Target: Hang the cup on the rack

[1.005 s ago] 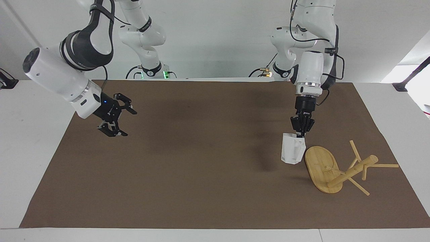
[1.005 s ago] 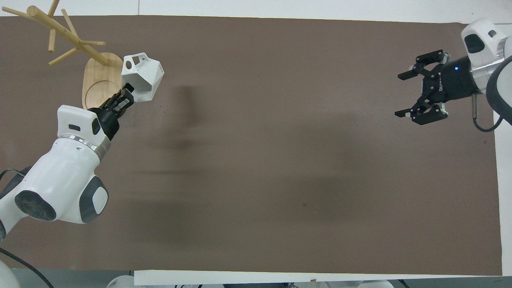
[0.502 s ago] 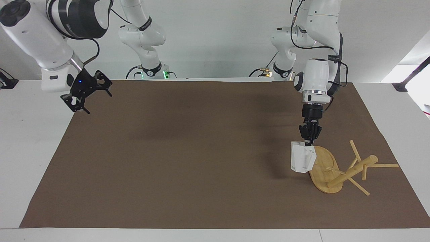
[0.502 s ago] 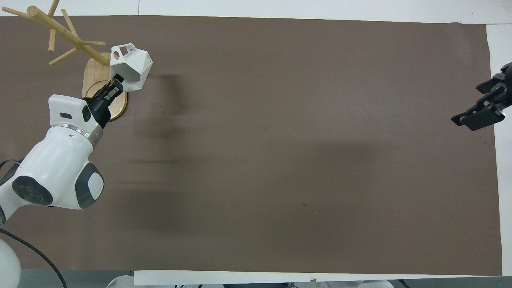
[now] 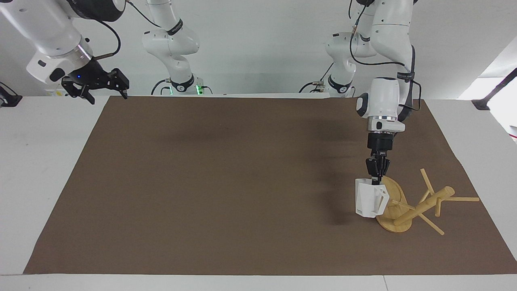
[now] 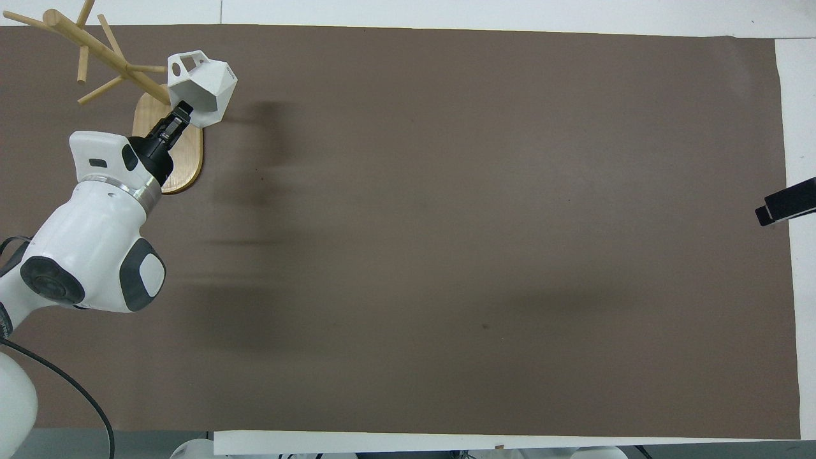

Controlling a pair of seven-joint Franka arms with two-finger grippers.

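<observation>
Cup point(image 5: 369, 199) pinched between left fingers point(image 5: 378, 174)

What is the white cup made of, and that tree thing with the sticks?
The cup, held by the left gripper, looks like matte white ceramic or plastic: flat, dull facets with no shine, so I can't be sure which. The rack looks like light bamboo or wood: pale yellow, with faint grain lines on its oval base.

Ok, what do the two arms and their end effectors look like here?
Both arms are glossy white with dark grey joint bands and black cables clipped along the links. Each ends in a silver ring and a black two-finger end effector: the left end effector is slim, the right end effector shows a small blue light.
</observation>
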